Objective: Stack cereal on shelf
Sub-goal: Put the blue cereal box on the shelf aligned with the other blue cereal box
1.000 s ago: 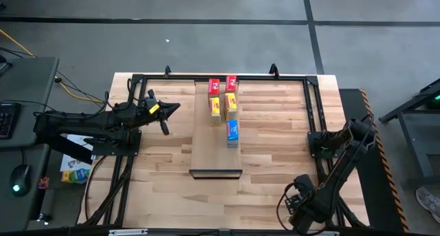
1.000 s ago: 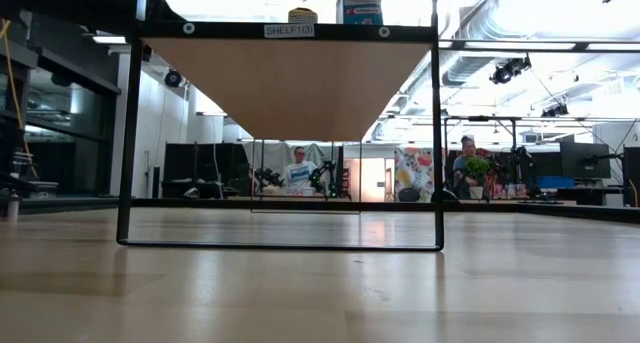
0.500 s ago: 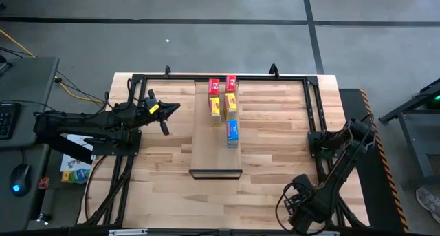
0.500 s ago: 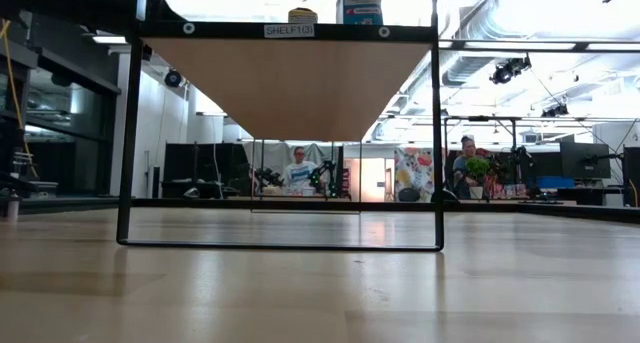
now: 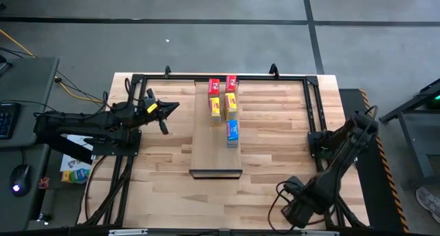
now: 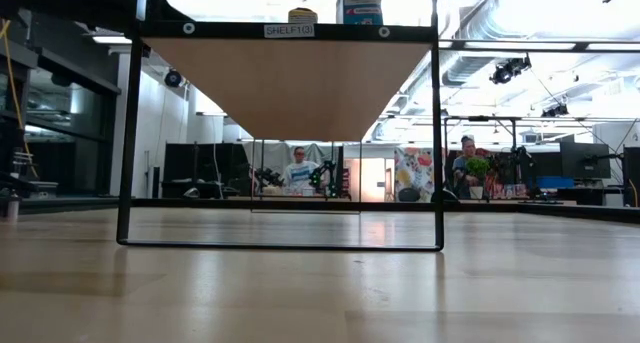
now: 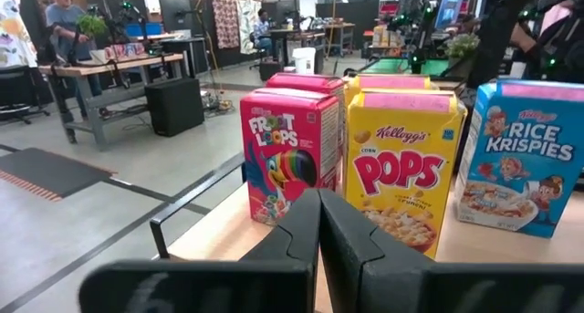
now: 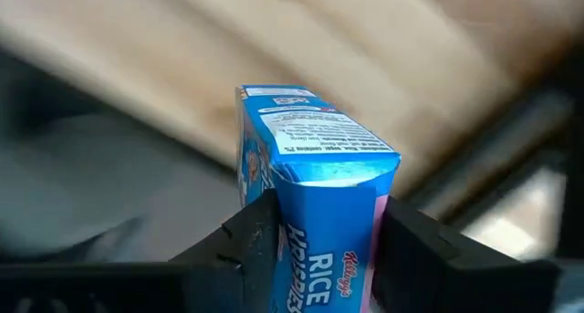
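Note:
The shelf (image 5: pixel 215 150) is a pale board with a black lip (image 5: pixel 215 173) at its near end. Standing on its far half are two red boxes (image 5: pixel 222 85), two yellow boxes (image 5: pixel 223 104) and one blue box (image 5: pixel 232 133). My left gripper (image 5: pixel 165 112) is shut and hovers left of the shelf. In its wrist view the shut fingers (image 7: pixel 319 208) point at a red box (image 7: pixel 287 162), a yellow box (image 7: pixel 401 172) and the blue box (image 7: pixel 520 153). My right gripper (image 5: pixel 292 207) is near the table's near edge, shut on a second blue box (image 8: pixel 310 167). My right gripper (image 8: pixel 319 226) pinches the blue cereal box between its two fingers, one finger (image 8: pixel 251 231) on each long side. The fingers grip the box near its printed name. Its end flap (image 8: pixel 333 172) sticks out past the fingertips. What lies under the box is the wooden table top.
A black tube frame (image 5: pixel 309 112) runs around the work area on the wooden table (image 5: pixel 275 153). The low view looks under the raised shelf (image 6: pixel 290 83) and its frame (image 6: pixel 436 133). People sit in the room beyond (image 6: pixel 297 168).
My right arm has shifted a little toward the table's left along the near edge, and its gripper has closed on the blue box. The boxes on the shelf have stayed where they were.

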`<state>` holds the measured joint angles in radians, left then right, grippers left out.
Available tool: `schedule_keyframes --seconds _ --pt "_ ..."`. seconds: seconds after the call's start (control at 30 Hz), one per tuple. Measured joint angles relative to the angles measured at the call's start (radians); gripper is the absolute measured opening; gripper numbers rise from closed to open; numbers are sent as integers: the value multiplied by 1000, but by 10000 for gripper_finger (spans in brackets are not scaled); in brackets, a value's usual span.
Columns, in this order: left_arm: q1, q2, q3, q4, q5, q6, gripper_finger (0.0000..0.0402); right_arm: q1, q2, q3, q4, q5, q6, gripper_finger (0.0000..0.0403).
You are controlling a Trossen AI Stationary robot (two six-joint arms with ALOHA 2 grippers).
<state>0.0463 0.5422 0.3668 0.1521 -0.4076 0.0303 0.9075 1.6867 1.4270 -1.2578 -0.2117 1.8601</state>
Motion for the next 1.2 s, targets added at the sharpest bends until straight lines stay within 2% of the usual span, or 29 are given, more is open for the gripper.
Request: schedule_keyframes --seconds 0.1,0.2,0.3,0.37,0.53,0.67,0.77,0.83,0.97,1.2 --pt "0 -16 0 4 0 0 0 -30 -57 55 85 105 -63 147" --pt "-1 -33 0 3 0 0 0 -58 -97 146 161 306 -160 147" --pt "-1 -45 0 3 7 0 0 -84 -97 282 189 502 -332 147" --pt "-1 -50 0 1 11 0 0 -114 -73 387 205 576 -488 147" --pt "-1 -53 0 1 12 0 0 -232 61 689 177 565 -869 146" --pt "-1 -53 0 1 13 0 0 -352 198 936 49 549 -1038 146" --pt "-1 -53 0 -1 13 0 0 -441 194 839 99 469 -1092 146" --pt "-1 -53 0 -3 13 -1 0 -492 192 798 68 430 -1085 146" --pt "-2 -53 0 -4 14 -3 0 -559 197 757 2 448 -1117 146" --pt "-2 -53 0 1 13 -3 0 -580 198 752 -15 465 -1218 146"
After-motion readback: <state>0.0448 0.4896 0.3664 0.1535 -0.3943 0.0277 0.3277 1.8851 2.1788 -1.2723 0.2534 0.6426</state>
